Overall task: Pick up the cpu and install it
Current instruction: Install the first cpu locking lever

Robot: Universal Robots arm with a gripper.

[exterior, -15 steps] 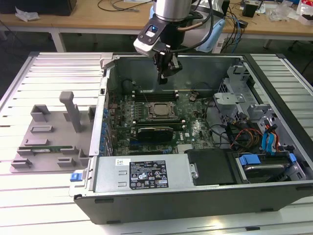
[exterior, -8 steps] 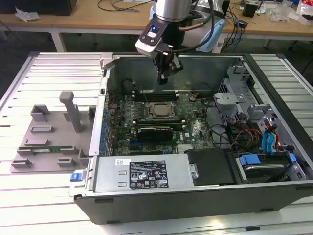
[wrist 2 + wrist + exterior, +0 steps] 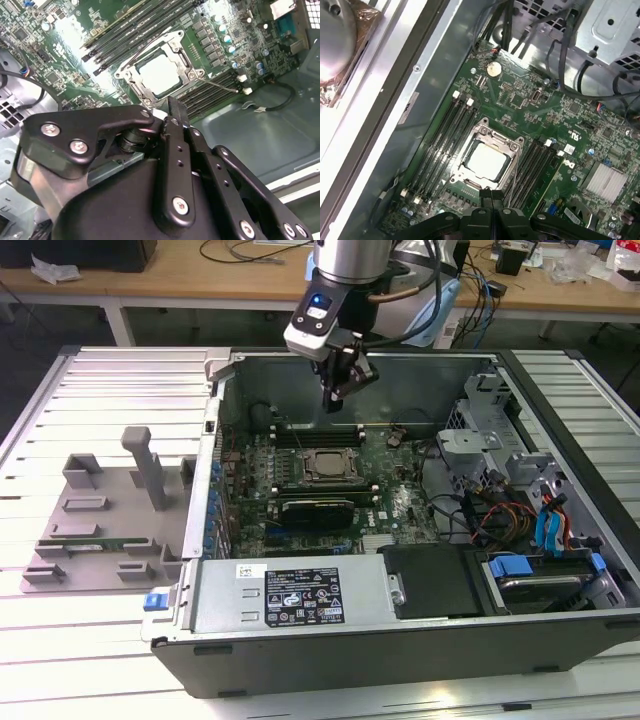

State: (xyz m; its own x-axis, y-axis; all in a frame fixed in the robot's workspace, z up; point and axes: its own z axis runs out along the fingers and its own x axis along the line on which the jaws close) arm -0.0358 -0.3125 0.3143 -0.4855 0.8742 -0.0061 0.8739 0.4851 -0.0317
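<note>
CPU lies flat inside the metal socket frame on the green motherboard, its pale silver lid facing up, with dark memory slots running along both sides. My claw hangs above the open computer case, over the socket. In both wrist views its two black fingers are pressed together and I see nothing pinched between them.

I cannot tell whether the frame is latched down over the chip. If it is not, a knock from my shut fingertips could, I judge, tilt the CPU in its seat and harm the contacts under it. The thin wire levers beside the socket look easy to snag. The slots stand close enough that a drift sideways would strike them.

As for writing, a black sticker with dense white print sits on the case wall nearest the exterior view, and small white markings dot the board. I leave both unread. A grey plastic tray rests on the slatted counter at the exterior view's left.
</note>
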